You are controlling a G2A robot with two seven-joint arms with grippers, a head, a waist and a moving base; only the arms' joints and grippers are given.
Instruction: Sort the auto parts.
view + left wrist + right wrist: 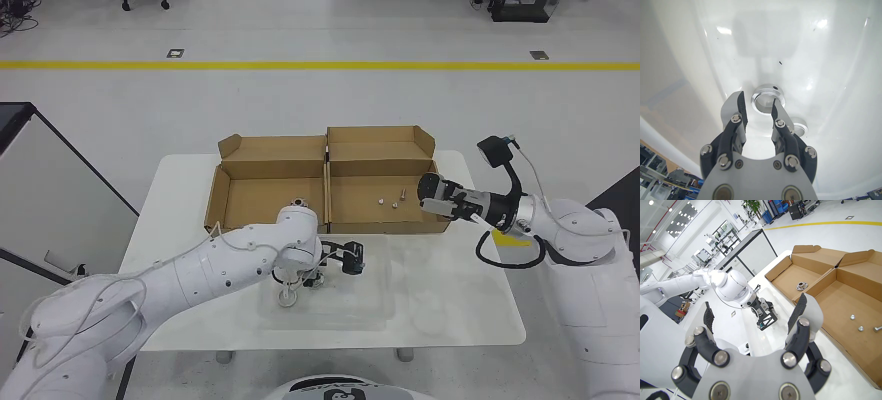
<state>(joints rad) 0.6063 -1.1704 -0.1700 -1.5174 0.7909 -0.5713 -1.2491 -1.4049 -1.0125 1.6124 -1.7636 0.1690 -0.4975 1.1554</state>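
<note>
Inside the white tray [810, 56] lies a silver ring collar [770, 91]. My left gripper [757, 96] stands open over it, one finger inside the ring's hole and the other outside its rim. A second silver ring [801, 126] lies half hidden behind that finger. From above, the left gripper [313, 271] is down in the tray [370, 300] at the table's front middle. My right gripper [755, 299] hangs open and empty by the right box's front corner [432, 195]. A flanged part [801, 286] lies in the left box, and three bolts [860, 328] lie in the right box.
Two open cardboard boxes, the left box [245, 195] and the right box [370, 185], stand side by side at the back of the table. The table is bare to the right of the tray. The table's front edge runs just below the tray.
</note>
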